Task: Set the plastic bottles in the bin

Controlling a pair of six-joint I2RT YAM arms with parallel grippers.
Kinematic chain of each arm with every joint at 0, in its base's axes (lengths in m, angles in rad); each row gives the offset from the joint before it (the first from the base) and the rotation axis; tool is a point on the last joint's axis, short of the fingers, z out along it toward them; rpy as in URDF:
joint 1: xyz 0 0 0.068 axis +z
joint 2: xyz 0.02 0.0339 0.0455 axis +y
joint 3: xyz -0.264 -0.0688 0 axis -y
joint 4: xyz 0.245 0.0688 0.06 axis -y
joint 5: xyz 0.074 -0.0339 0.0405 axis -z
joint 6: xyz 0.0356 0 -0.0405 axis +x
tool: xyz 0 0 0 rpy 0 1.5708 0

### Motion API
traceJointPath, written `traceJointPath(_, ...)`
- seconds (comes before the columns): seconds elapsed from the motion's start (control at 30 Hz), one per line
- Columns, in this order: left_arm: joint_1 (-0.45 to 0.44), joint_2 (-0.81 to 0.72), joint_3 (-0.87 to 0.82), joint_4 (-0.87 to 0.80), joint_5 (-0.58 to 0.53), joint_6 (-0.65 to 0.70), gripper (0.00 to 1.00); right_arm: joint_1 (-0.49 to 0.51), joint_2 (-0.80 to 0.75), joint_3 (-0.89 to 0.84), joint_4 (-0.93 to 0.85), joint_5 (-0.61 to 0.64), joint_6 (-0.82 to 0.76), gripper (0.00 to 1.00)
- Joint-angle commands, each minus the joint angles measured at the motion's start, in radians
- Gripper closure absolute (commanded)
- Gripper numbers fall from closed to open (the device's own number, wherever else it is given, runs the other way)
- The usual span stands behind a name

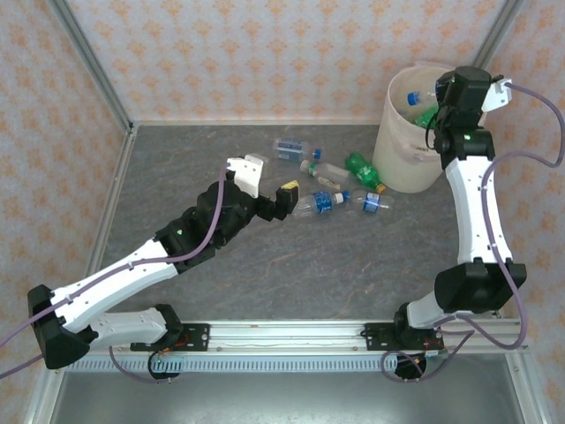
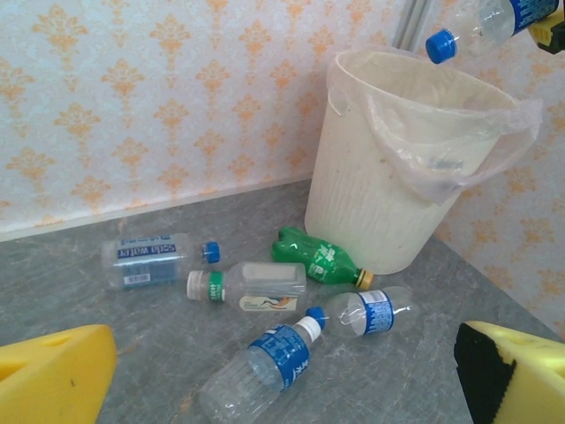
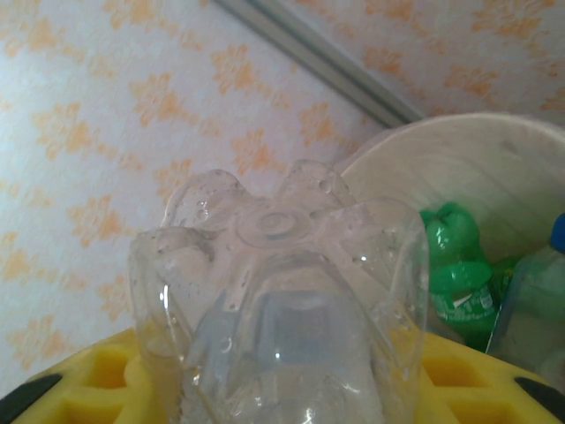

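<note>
The cream-white bin (image 1: 402, 150) stands at the back right. My right gripper (image 1: 439, 104) hangs over its mouth, shut on a clear bottle (image 3: 282, 291) whose blue cap (image 2: 440, 45) tilts down above the rim. A green bottle (image 3: 455, 274) and a clear one (image 3: 538, 309) lie inside the bin. My left gripper (image 1: 281, 201) is open high over the table, its yellow fingers (image 2: 53, 375) wide apart, with a clear blue-labelled bottle (image 2: 260, 367) lying just ahead of them. Further on lie several more bottles: a blue-labelled one (image 2: 375, 311), a white-capped one (image 2: 252, 284), a green one (image 2: 318, 258) and another clear one (image 2: 146, 261).
Patterned walls (image 1: 265, 53) close the table at the back and sides, and a metal rail (image 1: 291, 334) runs along the near edge. A thin plastic liner (image 2: 494, 132) hangs over the bin's rim. The left half of the grey tabletop (image 1: 177, 168) is bare.
</note>
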Motion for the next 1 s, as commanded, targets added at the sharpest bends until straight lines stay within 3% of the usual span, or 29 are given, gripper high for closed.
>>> traceJointPath(0.0,0.004,-0.019,-0.013,-0.038,-0.042,-0.011,0.01,-0.008,0.079,0.100,0.045,0.109,0.051,0.60)
traceJointPath(0.27,0.005,-0.014,0.001,-0.061,-0.055,-0.005,0.01,-0.010,0.341,0.465,-0.121,0.082,0.024,0.49)
traceJointPath(0.37,0.005,-0.016,0.002,-0.068,-0.065,0.003,0.01,-0.010,0.402,0.573,-0.195,0.081,0.001,0.33)
traceJointPath(0.4,0.005,-0.016,0.000,-0.071,-0.067,0.004,0.01,-0.010,0.409,0.579,-0.200,0.080,-0.007,0.26)
traceJointPath(0.63,0.007,-0.004,-0.001,-0.068,-0.071,0.008,0.01,-0.010,0.384,0.531,-0.195,0.088,-0.047,0.15)
traceJointPath(0.7,0.007,0.003,-0.001,-0.065,-0.069,0.011,0.01,-0.010,0.376,0.526,-0.208,0.096,-0.058,0.02)
traceJointPath(0.97,0.016,0.059,0.009,-0.054,-0.052,0.013,0.01,-0.010,0.306,0.455,-0.209,0.059,-0.109,0.00)
